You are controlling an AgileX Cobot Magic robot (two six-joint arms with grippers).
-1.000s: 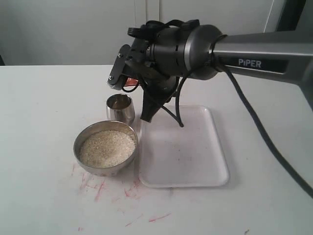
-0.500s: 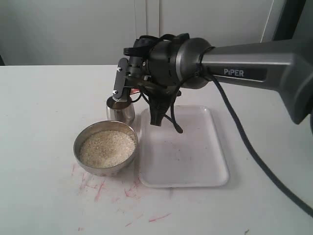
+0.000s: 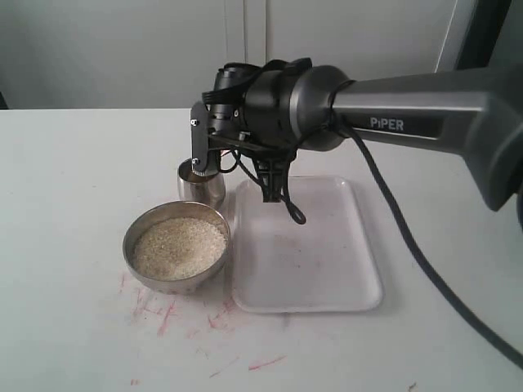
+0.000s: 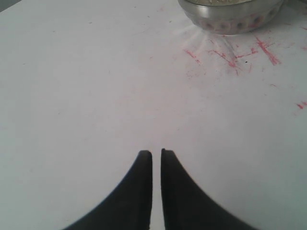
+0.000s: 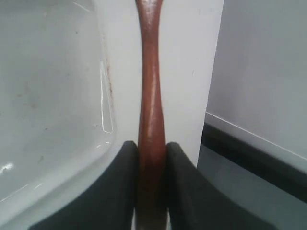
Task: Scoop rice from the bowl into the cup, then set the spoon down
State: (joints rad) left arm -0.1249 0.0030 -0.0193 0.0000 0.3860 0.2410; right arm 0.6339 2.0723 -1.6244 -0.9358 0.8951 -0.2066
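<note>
The dark reddish-brown wooden spoon [image 5: 150, 96] has its slim handle clamped between the right gripper's [image 5: 151, 146] narrowly parted black jaws, held just over the small shiny steel cup [image 3: 204, 188] beside the wide steel bowl [image 3: 163, 284] of rice [image 3: 180, 247].

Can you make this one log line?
right gripper: shut on reddish-brown wooden spoon, over small shiny steel cup | wide steel bowl: rice inside | left gripper: shut, empty
</note>
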